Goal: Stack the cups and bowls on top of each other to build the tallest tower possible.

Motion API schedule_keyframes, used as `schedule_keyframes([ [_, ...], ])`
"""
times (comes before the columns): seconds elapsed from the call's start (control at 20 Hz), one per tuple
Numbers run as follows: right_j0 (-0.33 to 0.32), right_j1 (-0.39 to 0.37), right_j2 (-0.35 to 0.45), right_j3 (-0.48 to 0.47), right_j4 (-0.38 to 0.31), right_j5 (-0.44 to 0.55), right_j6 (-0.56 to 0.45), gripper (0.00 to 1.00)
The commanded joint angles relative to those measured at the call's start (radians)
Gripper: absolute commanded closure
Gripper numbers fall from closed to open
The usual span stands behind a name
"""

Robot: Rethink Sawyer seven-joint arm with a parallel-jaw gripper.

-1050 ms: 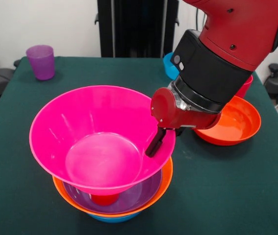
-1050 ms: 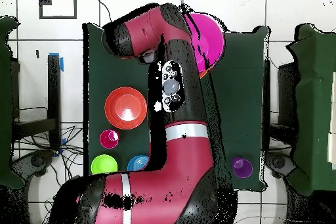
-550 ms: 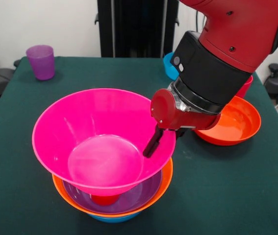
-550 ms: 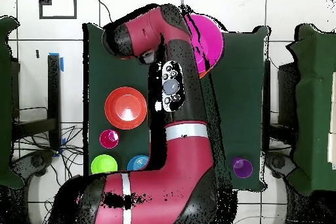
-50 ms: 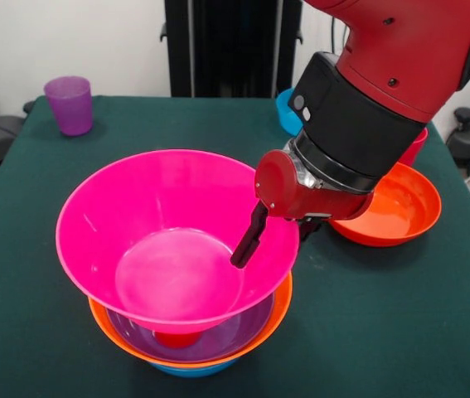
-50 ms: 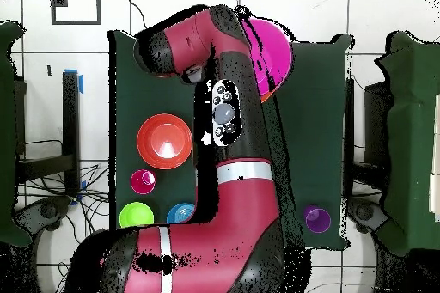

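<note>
The tower stands at the near edge. A blue bowl [image 5: 193, 370] at the bottom holds an orange bowl [image 5: 278, 300], then a purple bowl [image 5: 236, 326]. An upturned red cup [image 5: 176, 337] in it carries a large pink bowl [image 5: 135, 215] [image 6: 275, 49]. My gripper [image 5: 272, 249] straddles the pink bowl's right rim and is open. One dark finger [image 5: 247, 239] hangs inside the bowl, clear of the wall, and the other is outside. A purple cup [image 5: 69, 104] [image 6: 317, 218] stands at the far left corner. In the overhead view the arm hides the gripper.
A red-orange bowl [image 5: 396, 207] [image 6: 165, 141] lies right of the tower, with another red cup [image 5: 414, 148] [image 6: 143, 181] behind it. A blue cup [image 5: 286, 114] [image 6: 180, 213] and a green cup [image 6: 136, 216] sit farther back, the green one hidden by the arm in the front view.
The inner finger has swung away from the pink bowl's rim toward its middle, letting go. The pink bowl has shifted slightly right and settled level on the red cup.
</note>
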Motion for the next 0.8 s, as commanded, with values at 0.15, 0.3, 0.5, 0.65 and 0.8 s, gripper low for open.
schedule_keyframes([
  [0.15, 0.0, 0.018, 0.057, -0.017, -0.002, -0.012, -0.181, 0.0],
  [0.3, 0.0, 0.017, 0.056, -0.014, -0.002, -0.013, -0.182, 0.0],
  [0.5, -0.002, 0.011, 0.056, -0.009, 0.003, -0.01, -0.181, 0.0],
  [0.65, -0.004, 0.002, 0.055, 0.005, 0.01, -0.009, -0.175, 0.0],
  [0.8, -0.003, -0.009, 0.055, 0.011, 0.017, 0.003, -0.176, 0.0],
])
